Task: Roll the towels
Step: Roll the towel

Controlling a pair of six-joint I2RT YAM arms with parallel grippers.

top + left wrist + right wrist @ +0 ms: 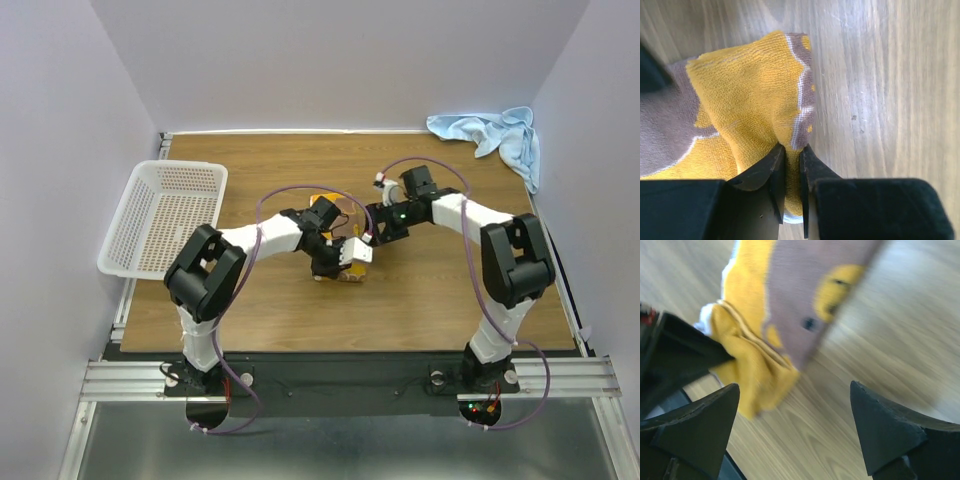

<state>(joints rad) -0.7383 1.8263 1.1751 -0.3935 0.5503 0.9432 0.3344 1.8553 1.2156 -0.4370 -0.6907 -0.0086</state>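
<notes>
Yellow towel (745, 100) lay bunched near the middle of the tabletop (300, 310), between the two hands. Left hand (792, 152) was almost closed, its fingers pinching a fold at the yellow towel's edge. Right hand (794, 387) stood wide apart and gripped nothing; the yellow towel showed just beyond its fingers, though that wrist view was blurred. Blue towel (490, 135) lay crumpled at the far right corner, well apart from both hands. Basket (165, 215) sat at the left edge.
</notes>
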